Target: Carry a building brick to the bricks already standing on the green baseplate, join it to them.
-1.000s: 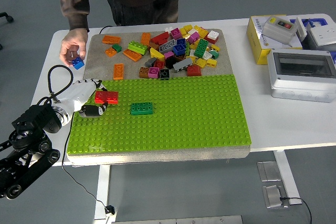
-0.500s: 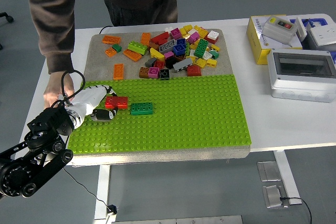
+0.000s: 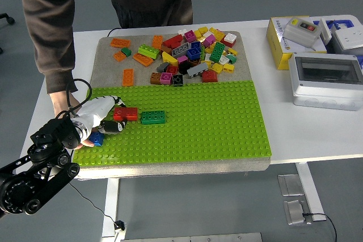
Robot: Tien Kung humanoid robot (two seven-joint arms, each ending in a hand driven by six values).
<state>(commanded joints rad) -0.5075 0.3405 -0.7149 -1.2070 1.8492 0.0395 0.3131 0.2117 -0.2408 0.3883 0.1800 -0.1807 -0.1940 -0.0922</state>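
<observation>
Red rectangular plastic brick is being gripped in the fingers of the robot's left hand at the frame's left-centre, long axis running left-right. It is being held just left of the green rectangular brick standing on the green studded baseplate, almost end to end with it.

the scene is brightly and evenly lit from overhead, with no harsh glare, and the green baseplate and the white table show clean, saturated colour. shadows are soft and short, a faint one under the table's near edge and thin ones beside the loose bricks on the grey mat. focus is sharp across the table, with only slight softness on the left hand and the dark arm at the lower left corner, and the table's edges look slightly bowed toward the frame's sides.
</observation>
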